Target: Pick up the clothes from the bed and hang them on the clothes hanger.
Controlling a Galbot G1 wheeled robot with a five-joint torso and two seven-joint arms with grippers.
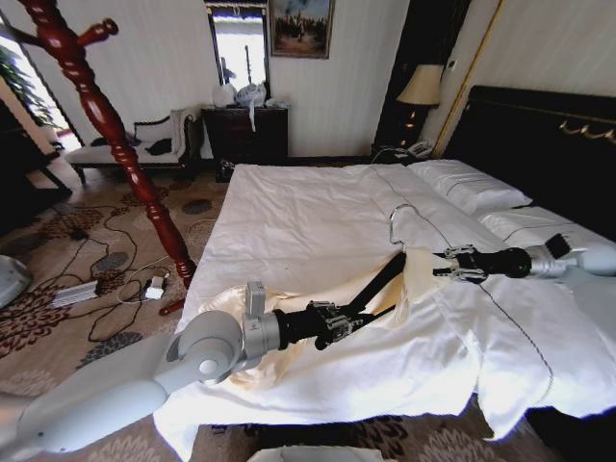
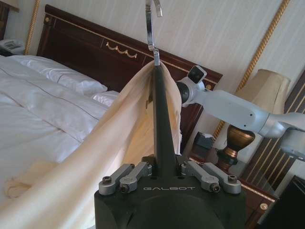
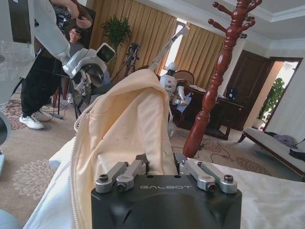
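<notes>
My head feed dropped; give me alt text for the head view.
Over the bed, the left gripper holds the hanger and the right gripper pinches the cream clothes draped on it. A wooden coat stand rises at left.

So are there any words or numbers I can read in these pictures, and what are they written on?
"GALBOT" in pale letters on the black body of the left gripper, which is shut on the hanger.
"GALBOT" again on the black body of the right gripper, which is pinching the cream shirt.
The framed picture on the far wall is too small to read; no other words or numbers can be made out.
</notes>
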